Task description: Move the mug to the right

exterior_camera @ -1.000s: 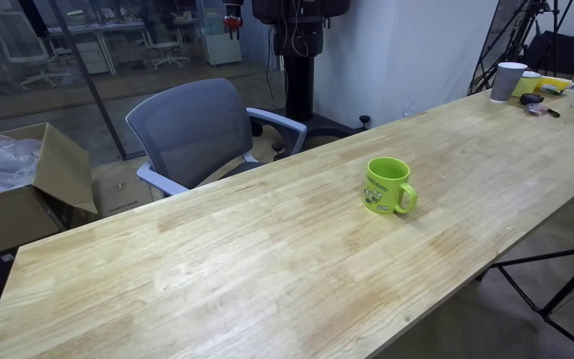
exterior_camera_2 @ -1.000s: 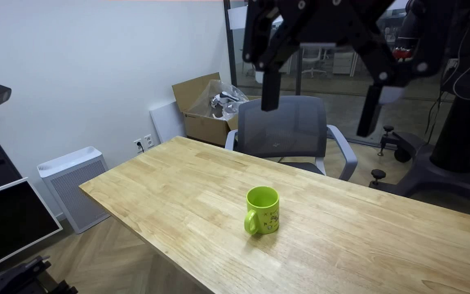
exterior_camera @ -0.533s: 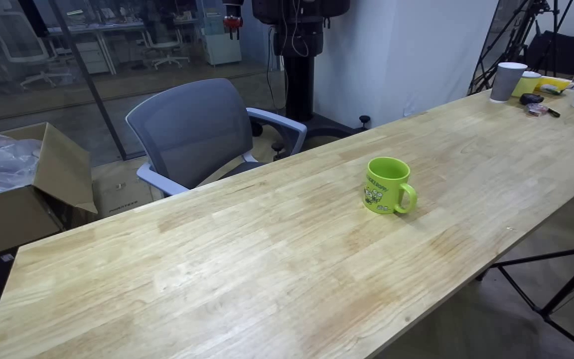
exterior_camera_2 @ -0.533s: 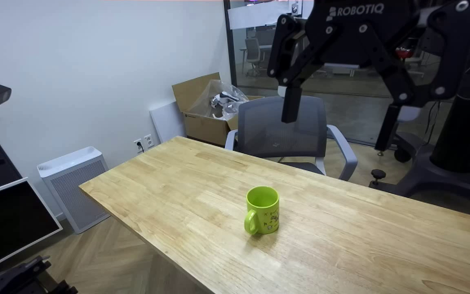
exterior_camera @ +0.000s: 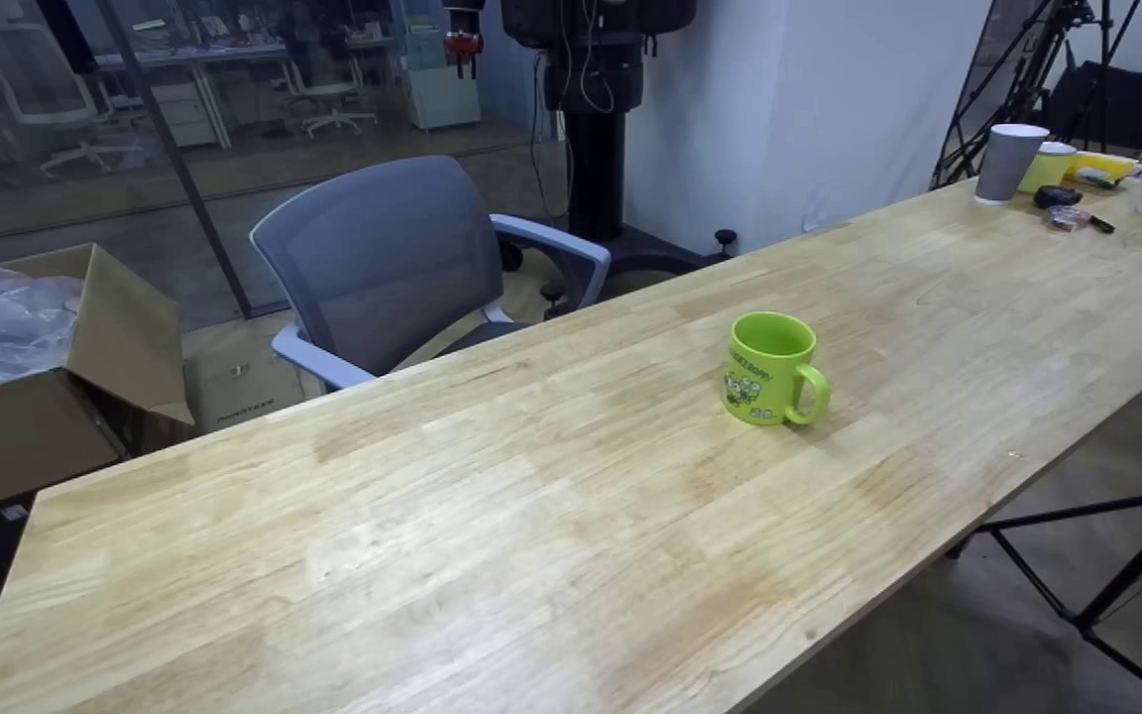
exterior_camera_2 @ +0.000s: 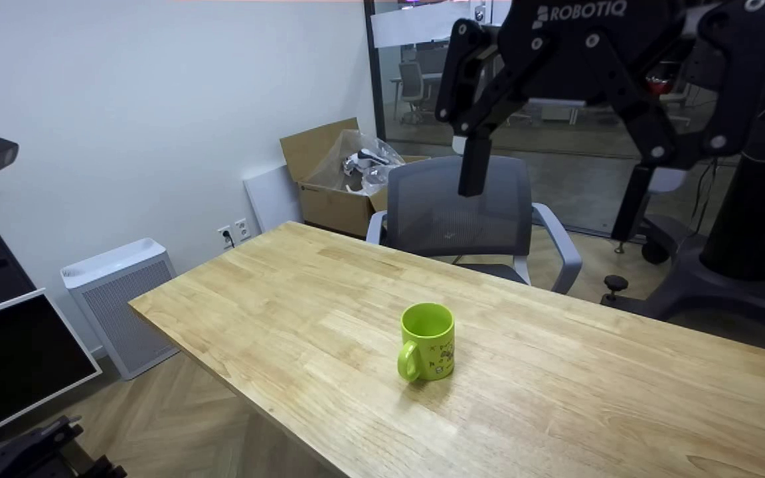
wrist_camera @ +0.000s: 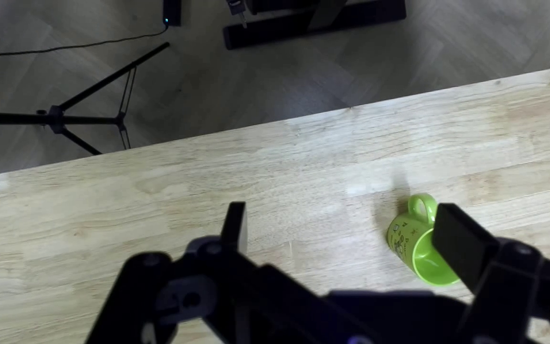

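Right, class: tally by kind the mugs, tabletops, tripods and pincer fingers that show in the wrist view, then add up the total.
Mugs: 1
Tabletops: 1, partly in frame
Tripods: 1, cut off at the left edge
Pincer fingers: 2
Total: 5

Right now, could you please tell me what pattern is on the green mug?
The mug has dark lettering above small cartoon figures, clearest in an exterior view.

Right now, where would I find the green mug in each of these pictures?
In an exterior view: the mug is right of centre, handle on its right.
In an exterior view: the mug is below centre, slightly right, handle at its lower left.
Wrist view: the mug is lower right, partly hidden by a robot finger.
Shared landmark: the table beneath it.
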Controlling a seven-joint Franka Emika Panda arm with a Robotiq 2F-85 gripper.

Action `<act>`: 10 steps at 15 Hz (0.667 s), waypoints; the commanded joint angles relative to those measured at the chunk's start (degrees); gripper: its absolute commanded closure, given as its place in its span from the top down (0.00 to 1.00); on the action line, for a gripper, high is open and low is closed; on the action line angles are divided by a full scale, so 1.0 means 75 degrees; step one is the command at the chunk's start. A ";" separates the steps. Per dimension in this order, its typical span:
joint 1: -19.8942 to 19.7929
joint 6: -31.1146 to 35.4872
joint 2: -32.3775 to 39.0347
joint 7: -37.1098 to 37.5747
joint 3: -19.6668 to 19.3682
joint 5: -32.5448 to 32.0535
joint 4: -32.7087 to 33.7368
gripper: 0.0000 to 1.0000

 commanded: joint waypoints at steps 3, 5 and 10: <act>-0.0164 -0.0019 0.0010 -0.0013 0.0158 0.0013 0.0019 1.00; -0.0144 0.0060 -0.0088 -0.0085 0.0175 0.0030 -0.0036 1.00; 0.0074 0.1256 0.0416 -0.0164 0.0555 0.0154 -0.0331 1.00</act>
